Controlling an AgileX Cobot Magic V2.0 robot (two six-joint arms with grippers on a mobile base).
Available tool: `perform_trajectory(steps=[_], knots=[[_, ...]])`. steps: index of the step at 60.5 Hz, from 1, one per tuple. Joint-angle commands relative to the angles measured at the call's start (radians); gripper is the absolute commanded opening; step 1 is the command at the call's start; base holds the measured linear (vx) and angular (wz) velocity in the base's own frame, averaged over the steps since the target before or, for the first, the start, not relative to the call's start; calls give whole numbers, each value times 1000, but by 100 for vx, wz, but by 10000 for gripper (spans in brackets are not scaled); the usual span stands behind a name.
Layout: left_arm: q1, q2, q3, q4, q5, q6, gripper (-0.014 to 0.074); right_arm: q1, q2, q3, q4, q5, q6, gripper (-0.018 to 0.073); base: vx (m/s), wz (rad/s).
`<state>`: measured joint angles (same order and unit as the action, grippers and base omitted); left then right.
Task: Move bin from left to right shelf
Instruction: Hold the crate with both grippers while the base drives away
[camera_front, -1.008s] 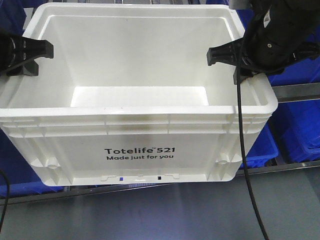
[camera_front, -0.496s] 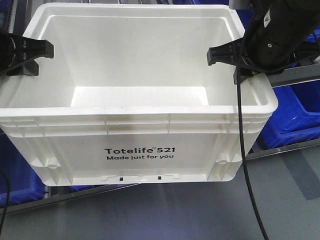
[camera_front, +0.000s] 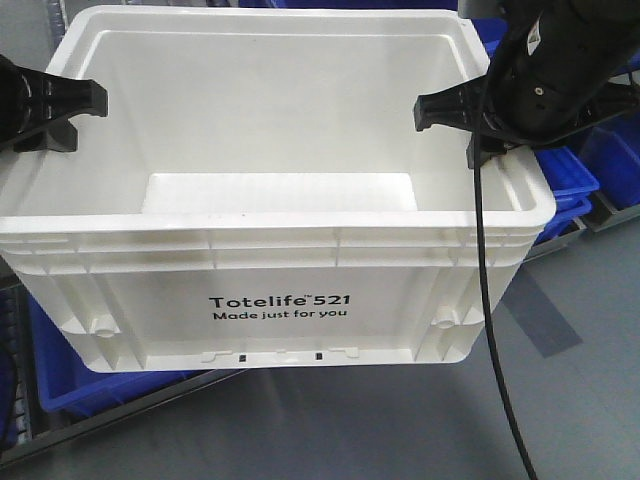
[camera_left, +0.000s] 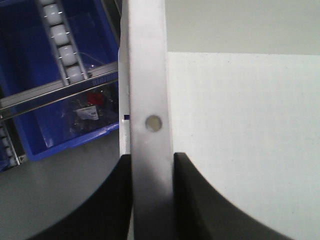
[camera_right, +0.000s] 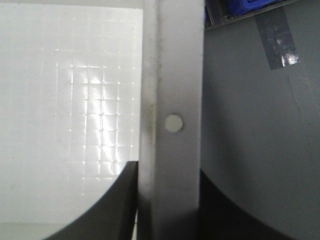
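**Above grey floor (camera_front: 400, 430): tote in carry**

Front view: large white rectangular plastic tote (camera_front: 280, 260), lifted, blue bins (camera_front: 565, 180) behind. Left wrist: my left gripper (camera_left: 152, 167) clenched on its rim. Right wrist: my right gripper (camera_right: 169, 172) likewise. Mid-carry, I judge; next, level travel rightward.

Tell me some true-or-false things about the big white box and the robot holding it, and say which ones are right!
1. The white bin has nothing inside it. True.
2. The lettering on the bin's front is red. False: it is black and reads "Totelife 521 Made just for you".
3. The left gripper and the right gripper each pinch the bin's rim, one on each side. True.
4. The smaller bins behind and below the white bin are green. False: they are blue.
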<state>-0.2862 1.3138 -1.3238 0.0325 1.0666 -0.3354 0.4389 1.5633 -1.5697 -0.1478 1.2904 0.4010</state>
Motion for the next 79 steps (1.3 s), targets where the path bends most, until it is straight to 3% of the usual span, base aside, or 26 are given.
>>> perform_trajectory(steps=[1,79], knots=[[-8,-45,-41,-24,-102,18,92,-2,-50,-39,-60,-57,7,-8,1,-44],[-8,-45,-41,-24,-102,18,92,-2,-50,-39,-60,-49,7,-8,4,-46]])
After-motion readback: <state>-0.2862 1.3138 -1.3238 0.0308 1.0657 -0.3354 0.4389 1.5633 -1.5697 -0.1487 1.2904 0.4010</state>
